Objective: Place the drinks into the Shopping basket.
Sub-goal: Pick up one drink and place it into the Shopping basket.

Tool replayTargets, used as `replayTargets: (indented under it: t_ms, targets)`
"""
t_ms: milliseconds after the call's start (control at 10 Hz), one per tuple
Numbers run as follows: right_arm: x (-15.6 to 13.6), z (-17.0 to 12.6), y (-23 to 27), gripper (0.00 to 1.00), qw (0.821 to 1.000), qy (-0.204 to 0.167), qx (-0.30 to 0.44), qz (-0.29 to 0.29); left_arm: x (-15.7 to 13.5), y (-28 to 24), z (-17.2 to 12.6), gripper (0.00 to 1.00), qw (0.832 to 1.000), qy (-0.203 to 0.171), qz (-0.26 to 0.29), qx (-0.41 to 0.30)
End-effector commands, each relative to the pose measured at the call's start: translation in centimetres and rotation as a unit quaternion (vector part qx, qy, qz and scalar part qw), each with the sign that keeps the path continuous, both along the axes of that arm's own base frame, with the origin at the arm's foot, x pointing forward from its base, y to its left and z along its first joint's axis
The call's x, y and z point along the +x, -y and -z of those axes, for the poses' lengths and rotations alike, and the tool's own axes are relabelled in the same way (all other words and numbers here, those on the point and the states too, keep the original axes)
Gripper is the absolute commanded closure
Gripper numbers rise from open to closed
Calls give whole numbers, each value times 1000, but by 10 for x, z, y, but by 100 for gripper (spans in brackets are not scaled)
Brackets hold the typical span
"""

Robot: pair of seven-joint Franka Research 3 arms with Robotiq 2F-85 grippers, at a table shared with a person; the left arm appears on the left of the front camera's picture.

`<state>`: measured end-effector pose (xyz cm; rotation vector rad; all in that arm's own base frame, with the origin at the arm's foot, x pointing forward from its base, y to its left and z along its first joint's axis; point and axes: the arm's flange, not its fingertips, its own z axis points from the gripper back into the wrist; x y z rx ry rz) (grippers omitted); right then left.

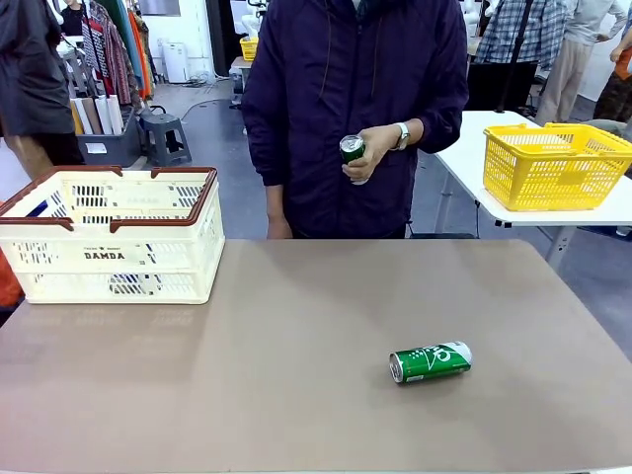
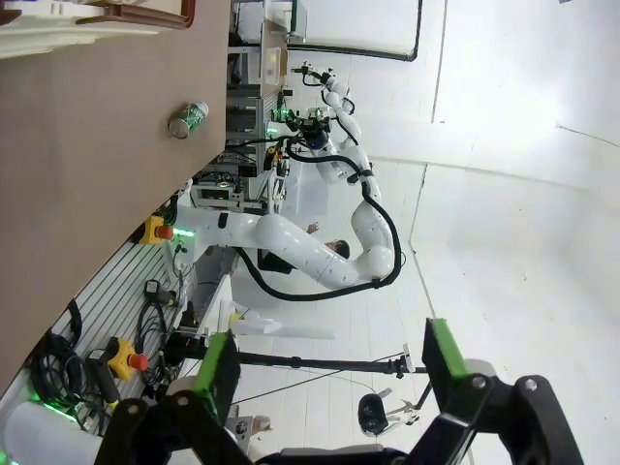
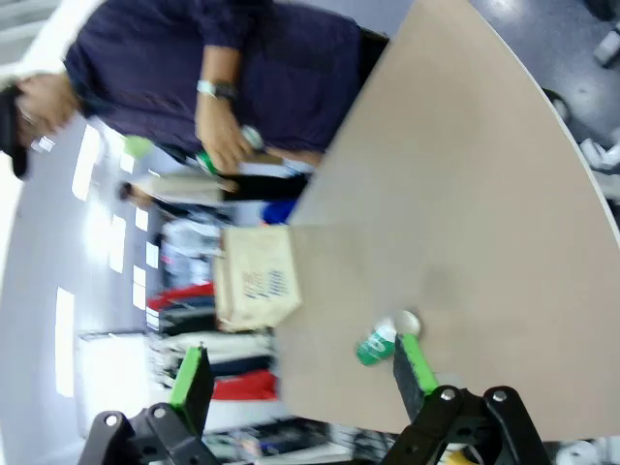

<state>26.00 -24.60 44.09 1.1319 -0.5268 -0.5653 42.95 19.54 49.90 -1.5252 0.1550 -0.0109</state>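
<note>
One green drink can (image 1: 431,361) lies on its side on the brown table, right of the middle. The person across the table holds a second green can (image 1: 352,152) upright in one hand at chest height. The cream Shopping basket (image 1: 61,261) with its brown-red rim stands at the far left of the table. My left gripper (image 2: 329,366) is open and held off the table, with the lying can (image 2: 188,119) and the basket (image 2: 87,24) far ahead. My right gripper (image 3: 302,376) is open too, and the lying can (image 3: 382,341) shows just beyond one of its fingers (image 3: 412,360); the basket (image 3: 256,277) is farther off.
A bright yellow mesh basket (image 1: 553,164) sits on a white table at the back right. Something blue (image 1: 38,208) shows inside the Shopping basket; I cannot tell what it is. Other people stand in the background.
</note>
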Motion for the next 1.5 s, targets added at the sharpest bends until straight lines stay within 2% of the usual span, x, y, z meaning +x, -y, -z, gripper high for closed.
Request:
replayTargets:
  t_ms: [0,100,300,500,700,800,900,1000,1100,1200,1300,1400]
  targets:
    - [14,-39,-84,0,980,-37,-173,-90,-3,-1,-3,0,1000,-3,-5,-8]
    - [25,-47,-132,0,957,-44,-248,-142,-3,-1,-3,0,1000,-3,-5,-8]
    - [38,-40,-230,0,876,-40,-409,-252,-3,-1,-3,0,1000,-3,-5,-8]
    - [29,-21,-303,0,801,-9,-499,-330,-3,-1,-3,0,1000,-3,-5,-8]
    - [3,6,-349,0,766,4,-515,-385,-3,-1,-3,0,1000,-3,-5,-8]
    - [-10,10,-352,0,772,22,-501,-390,-3,-1,-3,0,1000,-3,-5,-8]
    - [-13,-7,-330,0,816,58,-472,-328,-3,-1,-3,0,1000,-3,-5,-8]
    - [40,-32,-378,0,765,-20,-508,-394,-3,-1,-3,0,1000,-3,-5,-8]
    - [38,-43,-379,0,777,5,-504,-376,-3,-1,-3,0,1000,-3,-5,-8]
    - [55,-33,-366,0,748,-5,-528,-402,-3,-1,-3,0,1000,-3,-5,-8]
    - [62,-44,-307,0,804,38,-447,-391,-3,-1,-3,0,1000,-3,-5,-8]
    - [63,-52,-238,0,841,42,-396,-367,-3,-1,-3,0,1000,-3,-5,-8]
